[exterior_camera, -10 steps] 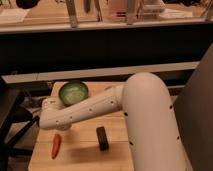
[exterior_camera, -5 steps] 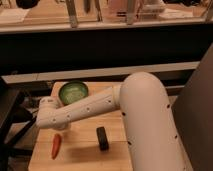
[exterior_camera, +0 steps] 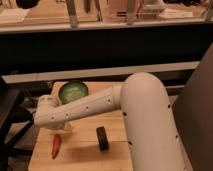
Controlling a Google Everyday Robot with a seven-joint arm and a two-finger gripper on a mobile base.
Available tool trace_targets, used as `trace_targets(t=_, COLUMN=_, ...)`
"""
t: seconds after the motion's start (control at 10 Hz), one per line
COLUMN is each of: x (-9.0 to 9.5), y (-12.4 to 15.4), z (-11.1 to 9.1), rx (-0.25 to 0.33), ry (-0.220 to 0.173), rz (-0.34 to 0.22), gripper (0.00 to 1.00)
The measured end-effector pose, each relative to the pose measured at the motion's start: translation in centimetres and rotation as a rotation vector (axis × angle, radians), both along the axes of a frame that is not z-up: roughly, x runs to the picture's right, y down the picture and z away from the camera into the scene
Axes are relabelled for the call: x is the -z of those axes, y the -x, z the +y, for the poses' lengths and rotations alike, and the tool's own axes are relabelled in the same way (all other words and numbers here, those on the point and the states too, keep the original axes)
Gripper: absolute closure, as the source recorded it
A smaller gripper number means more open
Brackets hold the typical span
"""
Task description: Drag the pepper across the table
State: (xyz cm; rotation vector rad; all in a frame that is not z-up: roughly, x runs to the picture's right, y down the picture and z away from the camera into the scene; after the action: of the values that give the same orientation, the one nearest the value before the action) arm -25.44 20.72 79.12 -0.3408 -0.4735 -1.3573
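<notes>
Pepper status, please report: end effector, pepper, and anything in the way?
End effector low over light wooden table, just behind slender red-orange pepper. Pepper lies near front corner. Black rectangular bar apart, beside it.

Nothing legible shows anywhere: no lettering, label, brand, number or sign can be made out on the pepper [exterior_camera: 56, 145], the table [exterior_camera: 80, 159], the green bowl [exterior_camera: 73, 92], the black bar [exterior_camera: 102, 138] or the white arm [exterior_camera: 87, 108] (its row of small dark dots forms no characters). The gripper [exterior_camera: 64, 128] sits at the low end of the arm, over the table's near-left part and just above the pepper's upper end, and it too carries no readable marking.
</notes>
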Motion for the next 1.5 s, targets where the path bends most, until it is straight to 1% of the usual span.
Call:
trace_targets(t=0.1, x=0.2, y=0.3, z=0.2, rx=0.007, ry=0.015, rz=-0.019, gripper=0.2)
trace_targets(t=0.2, x=0.3, y=0.5, z=0.7, rx=0.019, ry=0.039, rz=-0.033, gripper=0.2)
trace_targets(t=0.3, x=0.4, y=1.2, z=1.5, rx=0.037, ry=0.079, rz=-0.054, gripper=0.2)
trace_targets(t=0.4, x=0.5, y=1.5, z=2.2, rx=0.046, ry=0.11, rz=-0.066, gripper=0.2)
trace_targets(t=0.5, x=0.5, y=1.6, z=3.1, rx=0.059, ry=0.151, rz=-0.072, gripper=0.2)
trace_targets(t=0.6, x=0.4, y=1.8, z=4.3, rx=0.071, ry=0.205, rz=-0.082, gripper=0.2)
trace_targets(t=0.7, x=0.4, y=1.8, z=5.6, rx=0.084, ry=0.267, rz=-0.09, gripper=0.2)
trace_targets(t=0.8, x=0.5, y=1.9, z=6.5, rx=0.091, ry=0.306, rz=-0.099, gripper=0.2)
trace_targets(t=0.9, x=0.7, y=2.0, z=7.4, rx=0.093, ry=0.345, rz=-0.107, gripper=0.24)
trace_targets(t=1.0, x=0.9, y=1.9, z=7.7, rx=0.089, ry=0.348, rz=-0.102, gripper=0.29)
trace_targets(t=1.1, x=0.9, y=1.9, z=7.3, rx=0.085, ry=0.324, rz=-0.096, gripper=0.35)
trace_targets(t=1.2, x=0.7, y=2.0, z=6.9, rx=0.083, ry=0.304, rz=-0.092, gripper=0.43)
trace_targets(t=1.3, x=0.2, y=2.2, z=6.5, rx=0.082, ry=0.307, rz=-0.092, gripper=0.55)
trace_targets(t=1.5, x=-0.1, y=2.1, z=6.3, rx=0.077, ry=0.311, rz=-0.09, gripper=0.74)
